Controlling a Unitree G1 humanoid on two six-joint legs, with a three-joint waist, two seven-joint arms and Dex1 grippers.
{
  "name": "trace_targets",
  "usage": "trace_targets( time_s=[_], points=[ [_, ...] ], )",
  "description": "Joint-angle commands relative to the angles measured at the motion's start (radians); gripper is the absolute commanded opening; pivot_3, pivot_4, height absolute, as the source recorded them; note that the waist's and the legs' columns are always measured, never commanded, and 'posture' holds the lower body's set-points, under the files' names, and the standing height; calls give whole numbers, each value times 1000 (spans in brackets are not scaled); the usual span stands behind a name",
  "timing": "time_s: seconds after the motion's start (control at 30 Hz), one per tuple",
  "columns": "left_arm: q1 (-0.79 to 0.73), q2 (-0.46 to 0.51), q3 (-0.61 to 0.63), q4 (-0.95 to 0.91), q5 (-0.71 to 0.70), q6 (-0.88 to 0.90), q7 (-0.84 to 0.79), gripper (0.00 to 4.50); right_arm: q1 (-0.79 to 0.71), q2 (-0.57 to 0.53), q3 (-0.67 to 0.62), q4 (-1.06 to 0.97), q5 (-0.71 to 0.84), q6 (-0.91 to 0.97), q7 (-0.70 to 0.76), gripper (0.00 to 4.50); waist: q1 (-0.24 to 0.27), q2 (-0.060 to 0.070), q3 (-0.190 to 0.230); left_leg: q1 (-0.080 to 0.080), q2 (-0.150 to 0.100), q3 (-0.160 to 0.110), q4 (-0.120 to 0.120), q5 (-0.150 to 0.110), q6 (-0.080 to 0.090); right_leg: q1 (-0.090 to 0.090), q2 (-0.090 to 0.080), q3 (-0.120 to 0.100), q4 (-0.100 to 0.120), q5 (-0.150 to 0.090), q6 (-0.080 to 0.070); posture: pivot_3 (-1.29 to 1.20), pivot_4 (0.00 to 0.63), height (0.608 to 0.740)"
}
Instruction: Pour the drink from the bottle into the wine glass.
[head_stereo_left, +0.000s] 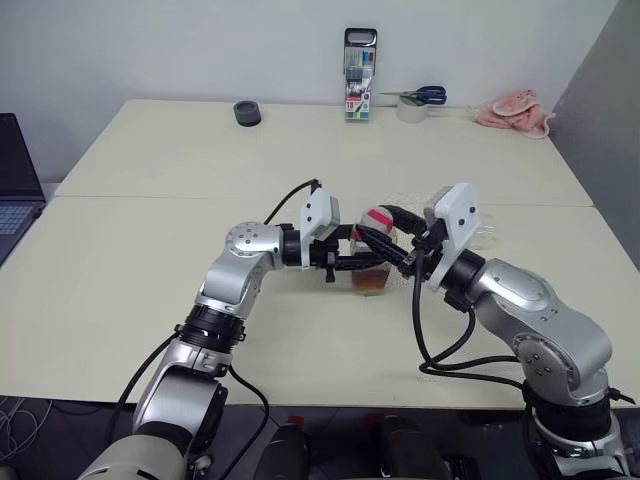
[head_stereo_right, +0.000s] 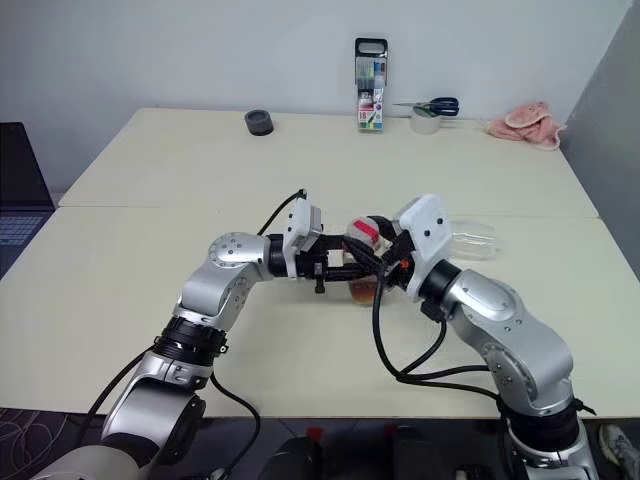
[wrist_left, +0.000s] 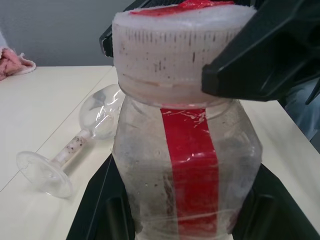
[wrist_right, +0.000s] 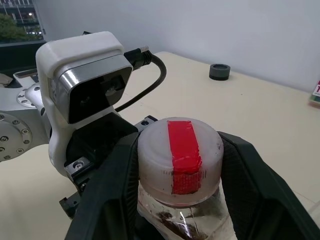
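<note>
The bottle (head_stereo_left: 372, 268) stands upright over the table's middle, a little amber drink (head_stereo_left: 371, 284) in its bottom. My left gripper (wrist_left: 185, 172) comes in from the left and is shut on the bottle's body, one finger on each side. From the right, my right gripper (wrist_right: 180, 142) has its fingers pressed against both sides of the red-and-white cap (wrist_right: 180, 157), shut on it. The wine glass (wrist_left: 92, 120) lies on its side on the table just behind my right wrist, also seen as the wine glass (head_stereo_right: 470, 240).
At the table's far edge stand a marker pack (head_stereo_left: 360, 75), a tape roll with scissors (head_stereo_left: 412, 105), a pink cloth (head_stereo_left: 515, 110) and a small dark round object (head_stereo_left: 247, 113). A laptop (head_stereo_left: 15, 190) sits off the left side.
</note>
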Motion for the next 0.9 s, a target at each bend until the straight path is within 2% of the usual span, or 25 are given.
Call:
trace_targets(
  time_s=[0.03, 0.13, 0.27, 0.33, 0.4, 0.47, 0.67, 0.77, 0.9],
  points=[
    [-1, 4, 1, -46, -4, -15, -13, 1816, -15, 9, -11, -26, 12, -45, 29, 1906, 0, 0, 0, 0, 0, 0, 0, 0, 0, 0, 0, 0, 0, 0, 0, 0, 150, 740],
    [13, 25, -6, -67, -13, 2, -41, 1816, -47, -96, -8, 29, 66, -104, 278, 1906, 0, 0, 0, 0, 0, 0, 0, 0, 0, 0, 0, 0, 0, 0, 0, 0, 150, 740],
    [19, 60, -15, -82, -20, 7, -109, 1813, -171, -260, 20, 246, 49, -199, 610, 1905, -1, 1, 1, 1, 0, 1, 0, 0, 0, 1, 0, 0, 0, 0, 0, 0, 150, 740],
    [18, 72, -14, -88, -30, 16, -131, 1803, -234, -284, 29, 354, 60, -202, 704, 1905, -4, 2, 1, 2, 0, 1, 0, 0, 0, 1, 1, 0, 0, 0, 0, 0, 150, 740],
    [12, 70, -6, -87, -36, 31, -125, 1797, -250, -276, 27, 405, 68, -199, 727, 1905, -5, 2, 1, 2, 1, 1, -1, 0, 0, 1, 1, 0, 0, 0, 0, 0, 150, 740],
    [5, 61, 7, -81, -38, 43, -103, 1797, -235, -274, 17, 408, 63, -195, 714, 1905, -4, 2, 1, 0, 1, 0, 0, 0, 0, 0, 1, -1, 0, 0, 0, 0, 150, 740],
    [-14, 34, 49, -52, -43, 73, -28, 1797, -135, -277, -105, 238, 44, -199, 541, 3876, 3, 2, 1, -5, -1, -1, 2, 0, 0, -3, -2, -1, 0, 0, 0, 0, 150, 740],
    [-34, 22, 62, -21, -39, 68, -7, 1796, -47, -261, -138, 92, 67, -123, 422, 3882, 3, 2, 1, -6, -1, -2, 2, 1, -1, -5, -2, -2, 0, 0, 0, 0, 150, 740],
    [-65, 9, 70, 37, -19, 22, 6, 1796, 22, -132, -104, -20, -60, -98, 144, 3882, 0, 2, 1, -7, -1, -2, 2, 1, -2, -5, -1, -2, 1, 0, 0, 0, 150, 740]
  ],
)
